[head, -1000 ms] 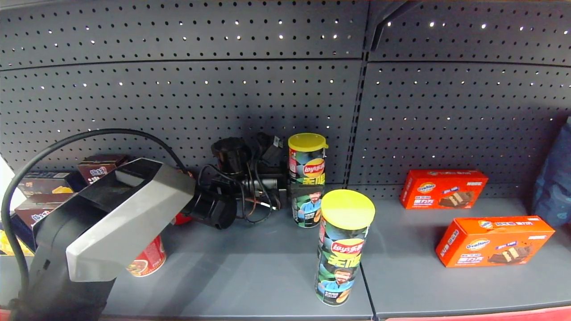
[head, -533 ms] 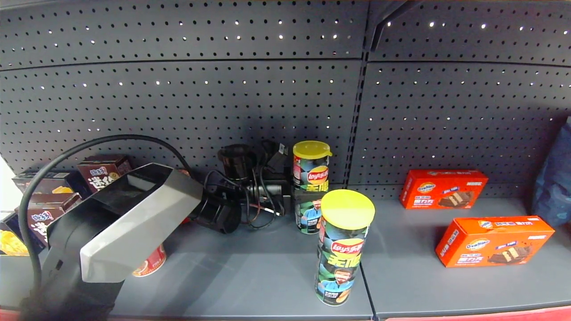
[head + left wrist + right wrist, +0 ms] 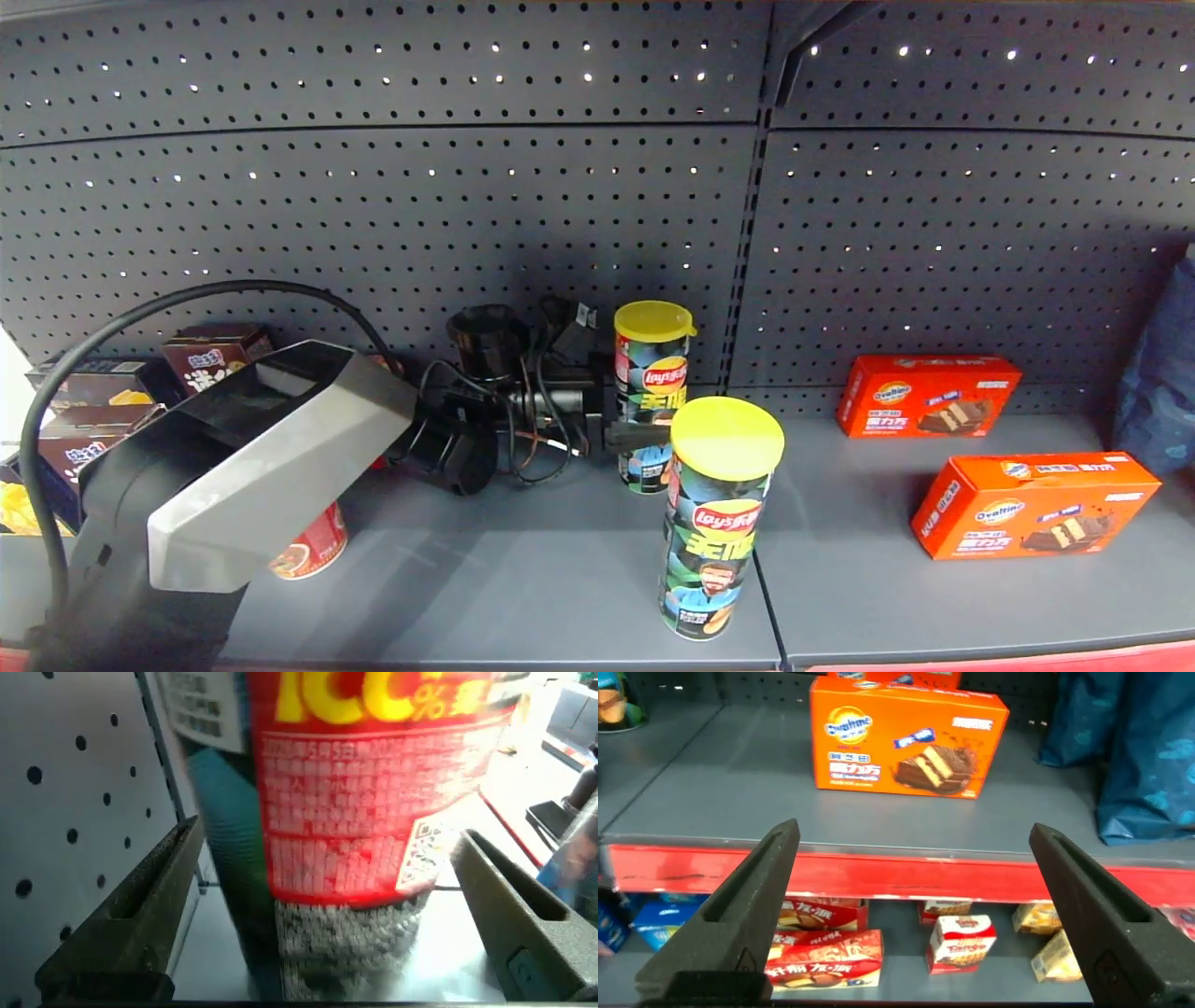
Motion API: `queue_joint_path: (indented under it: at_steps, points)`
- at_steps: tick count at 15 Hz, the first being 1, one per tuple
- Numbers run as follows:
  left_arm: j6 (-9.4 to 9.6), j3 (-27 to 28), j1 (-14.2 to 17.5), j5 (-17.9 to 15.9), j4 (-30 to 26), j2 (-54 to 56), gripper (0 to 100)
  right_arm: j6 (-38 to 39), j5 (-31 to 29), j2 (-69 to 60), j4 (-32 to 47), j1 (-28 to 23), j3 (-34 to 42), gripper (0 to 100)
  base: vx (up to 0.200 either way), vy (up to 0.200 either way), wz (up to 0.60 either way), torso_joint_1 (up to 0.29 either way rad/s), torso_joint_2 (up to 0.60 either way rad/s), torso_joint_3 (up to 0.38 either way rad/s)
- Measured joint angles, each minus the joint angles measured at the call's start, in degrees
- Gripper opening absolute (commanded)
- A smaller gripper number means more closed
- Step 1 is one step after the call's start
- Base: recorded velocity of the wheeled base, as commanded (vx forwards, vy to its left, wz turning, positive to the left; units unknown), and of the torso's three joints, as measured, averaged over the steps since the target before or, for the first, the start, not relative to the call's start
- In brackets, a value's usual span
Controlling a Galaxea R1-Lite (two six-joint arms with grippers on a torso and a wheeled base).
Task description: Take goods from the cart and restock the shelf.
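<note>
Could well topple the rear chip can [image 3: 653,373], tall, narrow and upright at the back of the shelf [image 3: 523,579], by catching it with a finger on a crooked withdrawal, and so send it into the front chip can [image 3: 719,523] standing just ahead, toward the shelf's edge. Stands between the spread fingers of the left hand [image 3: 327,840], opened wider than the can and clamping nothing. Nothing either in the right hand [image 3: 915,833], likewise wide open, low at the shelf's front edge, facing an orange cake box [image 3: 906,737].
</note>
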State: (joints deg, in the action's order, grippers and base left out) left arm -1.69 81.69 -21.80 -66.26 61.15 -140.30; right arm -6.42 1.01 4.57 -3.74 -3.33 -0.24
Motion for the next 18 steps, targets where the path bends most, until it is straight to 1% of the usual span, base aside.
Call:
queue_joint_path:
  at_steps: [2, 4, 6, 8, 13, 15, 16, 18]
  points:
    - [0.11, -5.64, 1.07, 0.05, 2.77, 2.32, 100, 0.02, 0.18, 0.0, 0.09, 0.0, -0.02, 100, 0.0, 0.0, 0.0, 0.0, 0.0, 0.0]
    - [0.13, -12.4, 3.01, 0.11, 6.49, 5.33, 100, 0.02, 0.21, 0.0, 0.16, 0.0, -0.06, 100, 0.0, 0.0, 0.0, 0.0, 0.0, 0.0]
    - [0.13, -16.88, 4.94, 0.16, 8.67, 8.57, 100, 0.02, 0.21, 0.0, 0.18, 0.0, -0.09, 100, 0.0, 0.0, 0.0, 0.0, 0.0, 0.0]
    - [0.04, -18.43, 5.62, 0.16, 8.73, 11.75, 100, 0.02, 0.22, 0.0, 0.18, 0.0, -0.11, 100, 0.0, 0.0, 0.0, 0.0, 0.0, 0.0]
    - [-0.2, -18.96, 5.84, 0.62, 8.01, 17.64, 100, 0.24, 0.22, 0.0, 0.24, 0.0, -0.11, 100, 0.0, 0.0, 0.0, 0.0, 0.0, 0.0]
    - [-0.2, -19.04, 5.95, 2.56, 6.0, 20.02, 100, 0.33, 0.21, 0.0, 0.22, 0.0, -0.11, 100, 0.0, 0.0, 0.0, 0.0, 0.0, 0.0]
    - [-0.22, -19.24, 5.92, 4.78, 3.88, 21.55, 100, 0.33, 0.21, 0.0, 0.24, 0.0, -0.11, 100, 0.0, 0.0, 0.0, 0.0, 0.0, 0.0]
    - [-0.13, -19.94, 5.68, 11.11, -0.9, 25.09, 100, 0.3, 0.21, 0.0, 0.24, 0.0, -0.11, 100, 0.0, 0.0, 0.0, 0.0, 0.0, 0.0]
